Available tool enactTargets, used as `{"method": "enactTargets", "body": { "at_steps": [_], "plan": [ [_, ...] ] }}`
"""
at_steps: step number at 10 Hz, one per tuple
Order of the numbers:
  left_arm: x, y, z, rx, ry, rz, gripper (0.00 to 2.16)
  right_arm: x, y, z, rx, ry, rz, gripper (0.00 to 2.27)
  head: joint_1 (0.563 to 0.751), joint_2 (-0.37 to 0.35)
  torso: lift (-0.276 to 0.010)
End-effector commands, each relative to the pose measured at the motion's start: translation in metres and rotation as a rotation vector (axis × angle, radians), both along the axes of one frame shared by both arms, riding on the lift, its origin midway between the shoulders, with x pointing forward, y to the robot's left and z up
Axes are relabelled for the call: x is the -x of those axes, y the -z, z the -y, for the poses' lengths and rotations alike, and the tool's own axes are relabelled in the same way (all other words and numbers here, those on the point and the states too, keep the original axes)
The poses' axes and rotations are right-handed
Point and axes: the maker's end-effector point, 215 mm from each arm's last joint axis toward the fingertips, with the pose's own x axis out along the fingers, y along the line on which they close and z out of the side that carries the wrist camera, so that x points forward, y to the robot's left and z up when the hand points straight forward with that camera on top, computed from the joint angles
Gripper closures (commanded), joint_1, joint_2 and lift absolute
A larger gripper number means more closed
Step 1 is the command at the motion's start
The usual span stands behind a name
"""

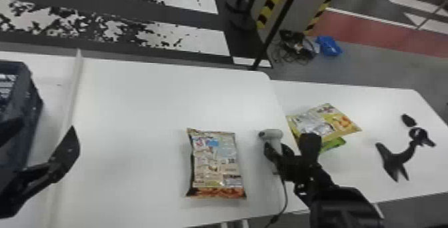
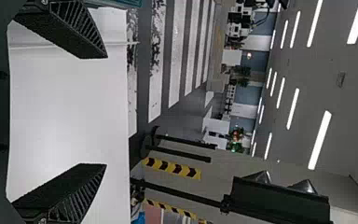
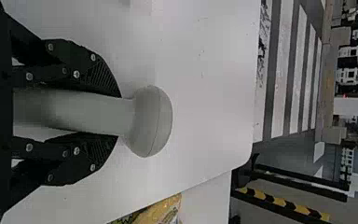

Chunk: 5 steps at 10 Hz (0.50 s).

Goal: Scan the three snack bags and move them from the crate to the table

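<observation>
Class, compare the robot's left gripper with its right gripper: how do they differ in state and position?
The left gripper has its jaws wide apart and empty; the right gripper has its jaws closed on the grey scanner. In the head view, the left gripper shows by the dark crate, the right gripper to the right of the lone snack bag. Both are black.

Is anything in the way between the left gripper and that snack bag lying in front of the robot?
Nothing visible: just tabletop lies between the left gripper and the snack bag. The scanner, held by the right gripper, is to the bag's right, so it probably wouldn't interfere.
</observation>
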Motion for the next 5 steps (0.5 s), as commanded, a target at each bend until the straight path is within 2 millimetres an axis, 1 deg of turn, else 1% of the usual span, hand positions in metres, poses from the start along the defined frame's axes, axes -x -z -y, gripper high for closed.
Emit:
{"method": "enactTargets", "body": {
  "at_steps": [1, 2, 3, 4, 5],
  "plan": [
    [0.002, 0.001, 0.0, 0.0, 0.0, -0.004, 0.03, 0.003, -0.008, -0.001, 0.012, -0.013, 0.035, 2.2, 0.695, -0.347, -0.062],
    [0.002, 0.002, 0.0, 0.0, 0.001, -0.005, 0.03, 0.009, -0.018, -0.003, 0.012, -0.012, 0.056, 2.2, 0.695, -0.349, -0.062],
    [0.002, 0.002, 0.003, 0.003, 0.005, -0.006, 0.03, 0.02, -0.035, -0.007, -0.003, -0.003, 0.089, 2.2, 0.695, -0.35, -0.062],
    [0.001, 0.003, 0.006, 0.004, 0.013, -0.005, 0.03, 0.034, -0.054, -0.014, -0.018, 0.0, 0.123, 2.2, 0.695, -0.35, -0.062],
    [0.0, 0.004, 0.009, 0.007, 0.019, -0.007, 0.03, 0.052, -0.069, -0.024, -0.043, 0.004, 0.143, 2.2, 0.695, -0.35, -0.062]
  ]
}}
